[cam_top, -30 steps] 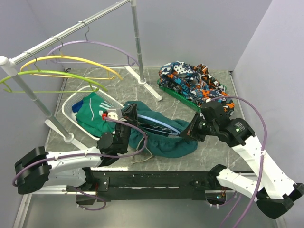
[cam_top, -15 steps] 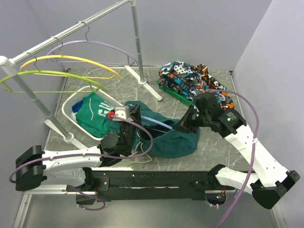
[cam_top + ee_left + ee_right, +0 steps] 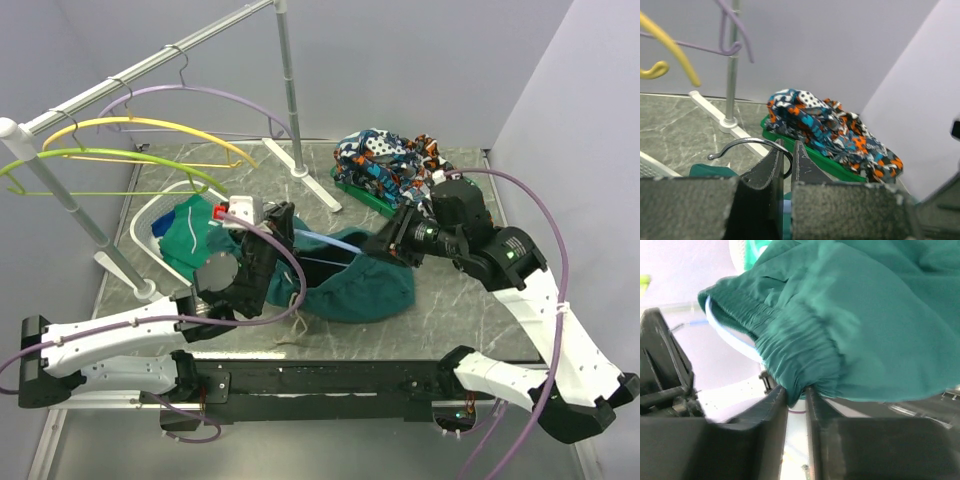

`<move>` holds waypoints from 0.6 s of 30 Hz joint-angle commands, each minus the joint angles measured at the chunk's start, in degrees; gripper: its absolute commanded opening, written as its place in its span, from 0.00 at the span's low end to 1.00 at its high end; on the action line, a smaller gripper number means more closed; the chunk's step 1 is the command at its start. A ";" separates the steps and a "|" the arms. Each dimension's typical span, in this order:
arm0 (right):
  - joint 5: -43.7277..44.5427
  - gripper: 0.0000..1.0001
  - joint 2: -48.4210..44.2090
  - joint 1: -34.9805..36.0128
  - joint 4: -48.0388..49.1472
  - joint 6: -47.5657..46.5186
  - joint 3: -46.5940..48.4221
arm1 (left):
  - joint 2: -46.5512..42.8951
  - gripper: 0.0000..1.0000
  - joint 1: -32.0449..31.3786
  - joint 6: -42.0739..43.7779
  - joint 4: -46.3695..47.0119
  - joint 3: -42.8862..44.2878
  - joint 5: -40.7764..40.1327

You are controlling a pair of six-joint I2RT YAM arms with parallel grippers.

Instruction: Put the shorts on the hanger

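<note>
Seemingly midway: at ten o'clock of the shorts (image 3: 360, 290) on the desk (image 3: 450, 310), the left gripper (image 3: 283, 218) is pinching the hanger (image 3: 330, 241); the right gripper (image 3: 388, 246) is clamping the waistband (image 3: 790, 347) at two o'clock, draping unfinished.

Two dark fingers of the left gripper (image 3: 787, 150) squeezed close on the hanger (image 3: 747, 143) at its thin metal hook, a bit of the green shorts (image 3: 710, 170) low down, bright patterned clothes (image 3: 830, 130) in a green tray (image 3: 827, 167) behind, a shiny pole (image 3: 731, 65), a purple hanger (image 3: 735, 30) and a yellow hanger (image 3: 670, 50) up top, a grey stone table (image 3: 675, 125)
</note>
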 commanded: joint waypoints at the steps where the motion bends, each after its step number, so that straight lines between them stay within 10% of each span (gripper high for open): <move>1: -2.18 0.57 -3.33 -0.36 9.05 -10.87 3.31 | 0.18 0.01 -1.36 -6.69 -11.70 10.08 8.75; 4: -2.17 0.89 -6.32 -0.36 10.19 -19.39 4.98 | 0.80 0.01 -1.36 -8.01 -18.02 13.52 10.42; 18: -6.05 0.88 -21.10 4.81 18.11 -40.77 -12.42 | 1.41 0.01 -0.13 -13.38 -34.22 19.34 15.52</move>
